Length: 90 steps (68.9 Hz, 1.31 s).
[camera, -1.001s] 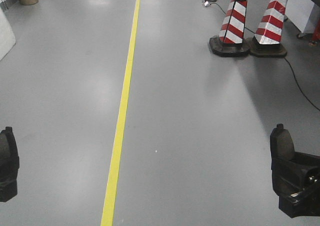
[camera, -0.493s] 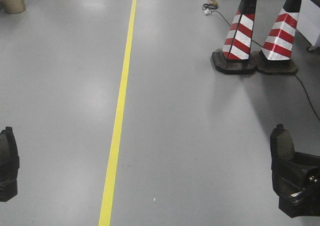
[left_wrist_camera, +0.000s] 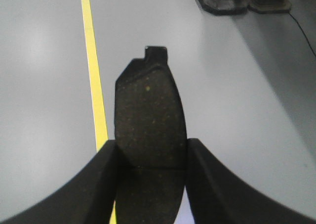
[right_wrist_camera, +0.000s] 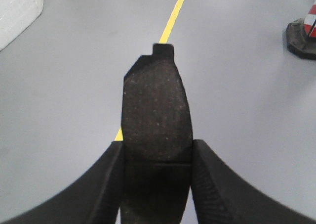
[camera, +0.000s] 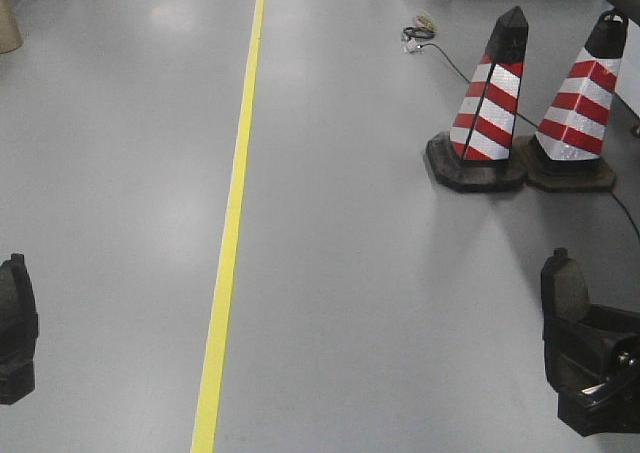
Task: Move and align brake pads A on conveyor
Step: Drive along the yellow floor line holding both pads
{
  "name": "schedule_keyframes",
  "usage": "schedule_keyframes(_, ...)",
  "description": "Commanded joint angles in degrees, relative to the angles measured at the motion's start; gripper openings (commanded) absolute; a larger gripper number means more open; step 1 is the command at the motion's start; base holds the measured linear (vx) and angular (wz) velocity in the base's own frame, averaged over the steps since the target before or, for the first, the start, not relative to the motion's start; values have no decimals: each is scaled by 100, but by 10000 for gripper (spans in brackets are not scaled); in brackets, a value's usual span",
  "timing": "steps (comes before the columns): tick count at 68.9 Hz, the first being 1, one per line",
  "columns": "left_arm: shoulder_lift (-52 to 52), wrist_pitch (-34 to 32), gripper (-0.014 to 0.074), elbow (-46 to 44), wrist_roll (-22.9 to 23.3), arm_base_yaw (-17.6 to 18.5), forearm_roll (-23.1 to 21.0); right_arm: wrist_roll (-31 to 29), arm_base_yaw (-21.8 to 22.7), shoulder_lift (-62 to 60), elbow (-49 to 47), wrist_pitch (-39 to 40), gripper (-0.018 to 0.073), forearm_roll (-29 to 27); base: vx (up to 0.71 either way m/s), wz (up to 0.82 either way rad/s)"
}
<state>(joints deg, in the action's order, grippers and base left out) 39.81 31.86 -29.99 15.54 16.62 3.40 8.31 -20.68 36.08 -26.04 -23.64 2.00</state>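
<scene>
- Got one brake pad (left_wrist_camera: 149, 120) pinched between my left fingers (left_wrist_camera: 103, 184), sticking straight out ahead of them, little tab at the far tip.
- Same deal on the other side: a second brake pad (right_wrist_camera: 156, 120) clamped between my right fingers (right_wrist_camera: 207, 184), dark speckled face up toward the wrist camera, tab pointing away.
- In the front view you can just spot the right gripper (camera: 590, 348) at the lower right edge with the pad poking up out of it, and the left gripper (camera: 15, 328) at the lower left edge.
- Both pads are hanging over plain grey floor (camera: 350, 273), not resting on anything.
- A yellow line (camera: 232, 213) runs down the floor between my two arms.
- Off to the right up ahead: two red-and-white striped cones (camera: 490, 113) side by side on black bases, with a black cable (camera: 440, 53) trailing past them.
</scene>
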Motion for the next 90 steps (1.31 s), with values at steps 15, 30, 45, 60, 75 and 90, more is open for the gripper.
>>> schedule_keyframes(15, -13, -480, 135, -152, 5, 0, 17, -27, 9, -22, -178, 493, -10, 39, 62, -4)
schedule_keyframes(30, -13, -481, 135, -152, 5, 0, 17, -27, 9, -22, -178, 493, -10, 39, 61, -2)
schedule_keyframes(45, -13, -481, 135, -152, 5, 0, 17, -27, 9, -22, -178, 493, -10, 39, 59, 1)
schedule_keyframes(60, -13, -487, 135, -152, 5, 0, 17, -27, 9, -22, -178, 493, -10, 39, 58, 0)
schedule_keyframes(75, -13, -488, 135, -152, 5, 0, 17, -27, 9, -22, -178, 493, -10, 39, 56, -3)
schedule_keyframes(90, -13, -481, 135, -152, 5, 0, 17, -27, 9, -22, -178, 493, -10, 39, 52, -9)
